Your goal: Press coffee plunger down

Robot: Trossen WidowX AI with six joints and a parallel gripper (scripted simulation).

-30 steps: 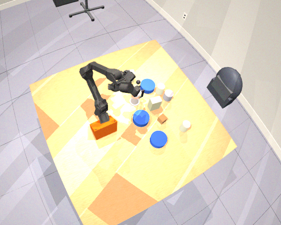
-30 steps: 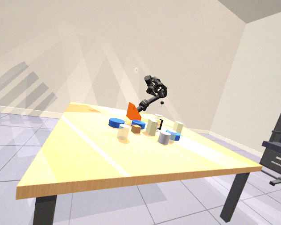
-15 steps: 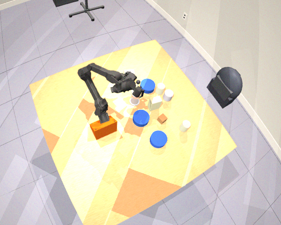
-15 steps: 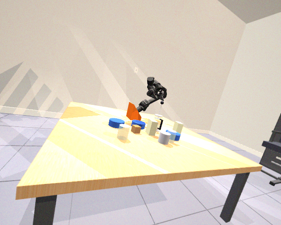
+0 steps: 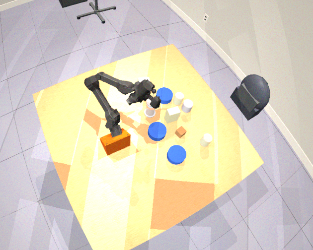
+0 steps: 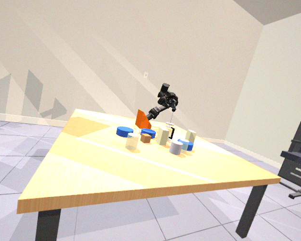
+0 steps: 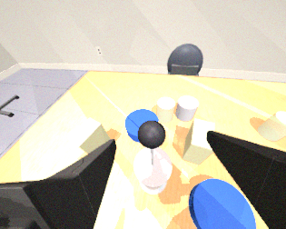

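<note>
The coffee press [image 5: 149, 112] [image 7: 152, 170] [image 6: 172, 132] stands upright on the table, with clear walls, a white rim and a black handle at its side. Its plunger is up: a thin rod rises well above the lid [image 6: 169, 124] to a round black knob [image 5: 154, 91] [image 6: 173, 110] [image 7: 152, 134]. My gripper [image 5: 153, 93] [image 7: 161, 139] is open and empty. In the wrist view its fingers stand wide on both sides of the knob, which appears ahead between them. Whether the fingertips reach as far as the knob is hard to tell.
Blue discs [image 5: 164, 95] [image 5: 157, 131] [image 5: 176, 154] lie around the press. A pale box [image 5: 172, 114] [image 7: 200, 141] stands close beside it, another pale box [image 7: 94, 136] on the other side. Pale cylinders [image 5: 179, 98] [image 5: 187, 105] [image 5: 205, 140] and a brown cube [image 5: 180, 131] stand farther out.
</note>
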